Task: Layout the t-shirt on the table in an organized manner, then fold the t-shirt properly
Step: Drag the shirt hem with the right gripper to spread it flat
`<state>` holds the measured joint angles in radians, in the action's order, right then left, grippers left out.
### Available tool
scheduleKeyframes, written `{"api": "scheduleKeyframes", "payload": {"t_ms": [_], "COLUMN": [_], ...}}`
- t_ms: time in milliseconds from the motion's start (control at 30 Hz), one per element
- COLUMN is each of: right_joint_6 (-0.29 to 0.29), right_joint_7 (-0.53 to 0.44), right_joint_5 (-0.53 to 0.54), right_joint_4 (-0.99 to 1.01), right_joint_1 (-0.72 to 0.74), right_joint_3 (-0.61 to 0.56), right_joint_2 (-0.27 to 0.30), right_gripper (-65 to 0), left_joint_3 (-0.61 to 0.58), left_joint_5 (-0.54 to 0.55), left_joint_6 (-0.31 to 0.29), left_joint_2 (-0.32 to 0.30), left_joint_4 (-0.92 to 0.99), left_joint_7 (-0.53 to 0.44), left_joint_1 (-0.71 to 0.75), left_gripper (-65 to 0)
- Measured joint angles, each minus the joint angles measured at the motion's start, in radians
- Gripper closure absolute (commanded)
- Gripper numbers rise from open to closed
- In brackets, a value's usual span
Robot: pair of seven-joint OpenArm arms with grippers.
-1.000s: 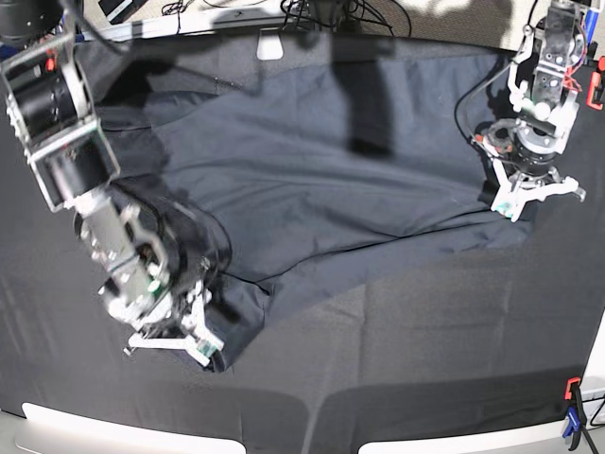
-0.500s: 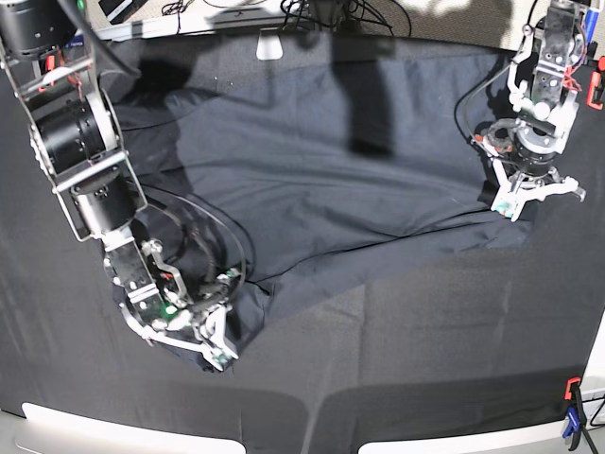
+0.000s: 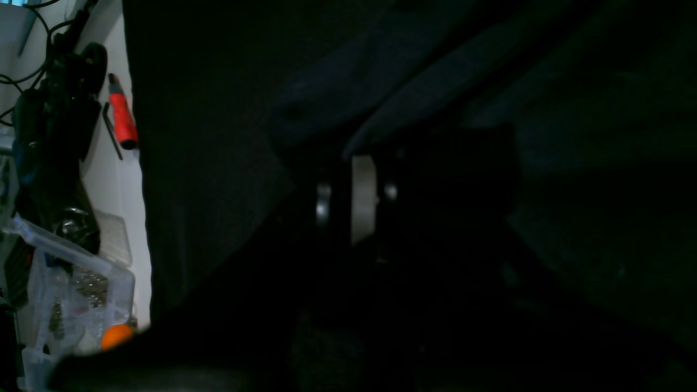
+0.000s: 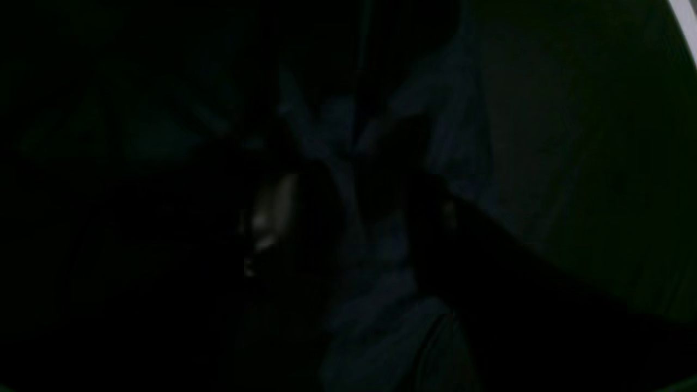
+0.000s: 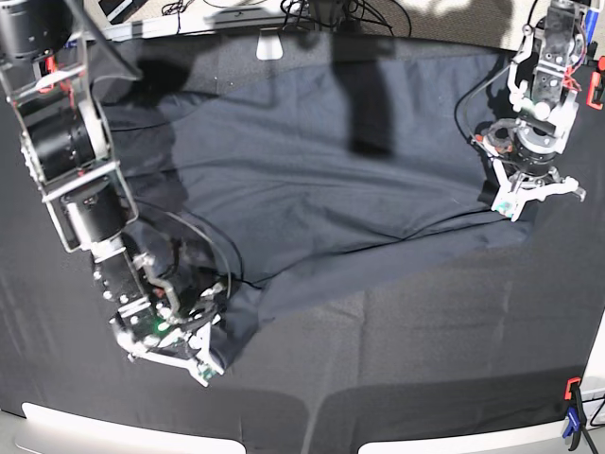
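The large charcoal-grey knit t-shirt (image 5: 312, 170) lay spread but creased on the black-clothed table (image 5: 425, 369), one corner bunched under the right gripper (image 5: 175, 350), the opposite edge beneath the left gripper (image 5: 534, 200).

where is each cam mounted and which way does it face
base: high above the table, looking down on the t-shirt; both arms show, left gripper on the right, right gripper on the left.
left wrist: on the left arm, close over dark fabric; a red-handled tool lies on the white surface beside the black cloth.
right wrist: on the right arm, nearly black, bunched fabric.
Shared: the t-shirt.
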<state>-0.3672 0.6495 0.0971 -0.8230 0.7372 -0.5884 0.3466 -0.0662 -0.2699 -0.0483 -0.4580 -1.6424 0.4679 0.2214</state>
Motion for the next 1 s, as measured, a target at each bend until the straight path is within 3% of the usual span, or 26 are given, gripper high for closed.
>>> {"api": "scheduleKeyframes", "payload": {"t_ms": [100, 433, 600, 667, 800, 1000], "right_joint_6": [-0.063, -0.067, -0.067, -0.067, -0.068, -0.070], "right_joint_7": [-0.060, -0.221, -0.239, -0.238, -0.233, -0.195], "right_joint_5": [0.014, 0.043, 0.065, 0.109, 0.163, 0.109], "right_joint_4": [0.008, 0.208, 0.249, 0.260, 0.261, 0.157], "right_joint_1": [-0.003, 0.010, 0.011, 0.011, 0.008, 0.005], "right_joint_3": [0.000, 0.000, 0.000, 0.000, 0.000, 0.033], "right_joint_2": [0.005, 0.005, 0.002, 0.003, 0.002, 0.008], "right_gripper": [-32.7, -32.7, -31.7, -23.6, 0.0, 0.0], "left_joint_3": [0.000, 0.000, 0.000, 0.000, 0.000, 0.000], "left_joint_5": [0.000, 0.000, 0.000, 0.000, 0.000, 0.000], "left_joint_6": [0.000, 0.000, 0.000, 0.000, 0.000, 0.001], "left_joint_2": [0.000, 0.000, 0.000, 0.000, 0.000, 0.000], "left_joint_4": [0.000, 0.000, 0.000, 0.000, 0.000, 0.000], "left_joint_7": [0.000, 0.000, 0.000, -0.001, -0.001, -0.001], "left_joint_1": [0.000, 0.000, 0.000, 0.000, 0.000, 0.000], "left_gripper": [0.0, 0.0, 0.0, 0.0, 0.0, 0.0]}}
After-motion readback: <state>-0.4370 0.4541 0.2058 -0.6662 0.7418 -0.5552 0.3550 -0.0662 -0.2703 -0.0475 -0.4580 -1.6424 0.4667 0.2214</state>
